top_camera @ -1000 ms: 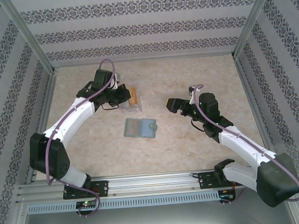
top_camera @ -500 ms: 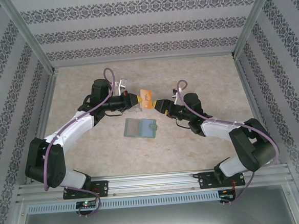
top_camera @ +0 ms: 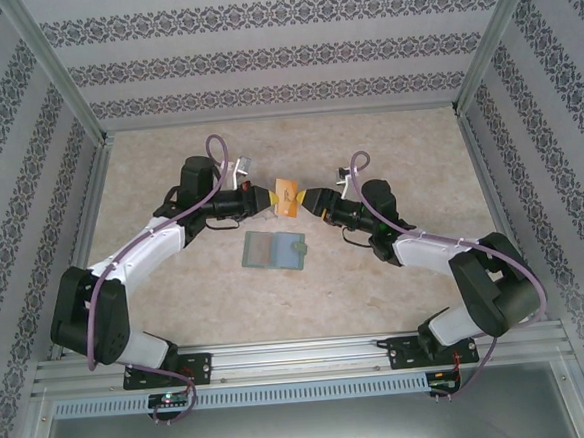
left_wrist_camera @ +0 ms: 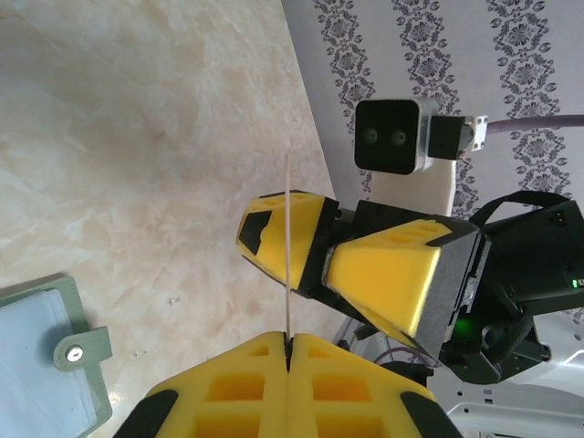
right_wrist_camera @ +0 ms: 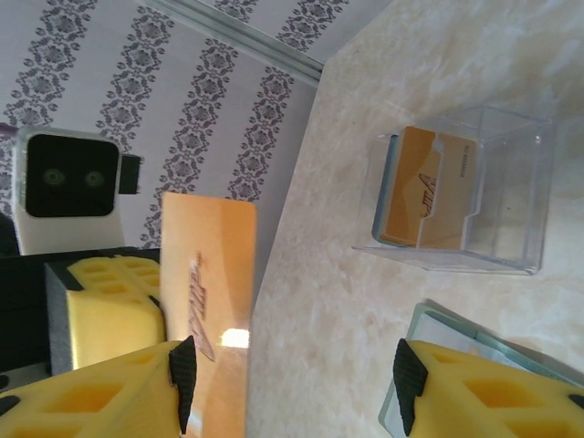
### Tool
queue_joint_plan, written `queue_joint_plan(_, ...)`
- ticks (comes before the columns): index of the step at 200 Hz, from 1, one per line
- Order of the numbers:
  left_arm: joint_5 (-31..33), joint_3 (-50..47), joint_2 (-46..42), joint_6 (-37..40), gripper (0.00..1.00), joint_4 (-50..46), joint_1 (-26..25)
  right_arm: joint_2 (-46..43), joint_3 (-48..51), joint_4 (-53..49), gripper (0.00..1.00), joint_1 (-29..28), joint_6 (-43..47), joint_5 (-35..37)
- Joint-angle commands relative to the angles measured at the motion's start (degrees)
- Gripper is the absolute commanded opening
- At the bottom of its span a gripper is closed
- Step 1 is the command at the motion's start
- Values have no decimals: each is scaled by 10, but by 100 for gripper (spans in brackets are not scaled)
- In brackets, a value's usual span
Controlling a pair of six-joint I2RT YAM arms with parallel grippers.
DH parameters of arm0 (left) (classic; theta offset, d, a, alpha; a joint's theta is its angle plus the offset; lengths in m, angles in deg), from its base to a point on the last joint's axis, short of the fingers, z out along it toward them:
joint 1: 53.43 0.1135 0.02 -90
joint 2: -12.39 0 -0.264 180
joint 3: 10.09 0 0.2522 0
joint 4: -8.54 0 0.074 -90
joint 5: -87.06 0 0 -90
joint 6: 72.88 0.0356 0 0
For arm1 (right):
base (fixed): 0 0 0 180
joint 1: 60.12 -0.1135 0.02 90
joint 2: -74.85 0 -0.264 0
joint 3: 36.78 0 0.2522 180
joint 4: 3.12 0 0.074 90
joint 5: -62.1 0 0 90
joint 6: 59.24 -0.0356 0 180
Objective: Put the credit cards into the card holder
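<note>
**A:** From above, what is the left pincer [top_camera: 268,195] doing?

**B:** It is clamping a thin orange rectangular credit card [top_camera: 287,192] at its tips. The right pincer [top_camera: 316,199] is facing it, just beyond the card's far edge. Bare beige table [top_camera: 398,151] is lying open behind both.

**A:** Left wrist?

**B:** The card is standing edge-on out of the closed fingers. A sage-green folding wallet [left_wrist_camera: 36,365] is lying down to the side.

**A:** Right wrist?

**B:** Its jaws are standing wide, with the card just beside one pad. A clear plastic box [right_wrist_camera: 493,201] holding more orange cards [right_wrist_camera: 408,187] is sitting ahead, well apart.
</note>
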Motion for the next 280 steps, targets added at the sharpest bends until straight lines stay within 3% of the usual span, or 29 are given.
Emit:
queue_joint_plan(1, -25, -3, 8, -8, 0, 33, -5, 2, -20, 35, 55, -8, -6, -12)
queue_joint_plan(33, -28, -11, 18, -30, 0, 61, -12, 9, -24, 50, 35, -10, -13, -17)
queue_joint_plan(99, -23, 2, 26, -19, 0, 41, -12, 23, -15, 73, 26, -11, -34, -33)
queue_joint_plan(119, -18, 10, 32, -6, 0, 23, -12, 24, -11, 79, 12, -17, -33, -37)
queue_joint_plan(144, -5, 19, 35, 14, 0, -4, -11, 18, 1, 77, 9, -21, -34, -28)
queue_joint_plan(171, 37, 24, 33, 45, 14, -50, -4, 7, 27, 51, 3, -27, -35, -2)
queue_joint_plan(182, 59, 22, 32, 55, 26, -73, 0, 3, 44, 27, 0, -35, -59, 38)
queue_joint_plan(195, 91, 10, 28, 63, 33, -95, 3, 5, 68, 21, 0, -59, -100, 101)
queue_joint_plan(218, 135, -9, 18, 78, 40, -145, 18, 21, 66, 1, 0, -124, -103, 189)
queue_joint_plan(263, 316, -35, 5, 92, 45, -292, 34, 94, 62, 21, 0, -186, -103, 265)
queue_joint_plan(280, 336, -51, 14, 89, 52, -295, 35, 126, 52, 40, 0, -196, -95, 273)
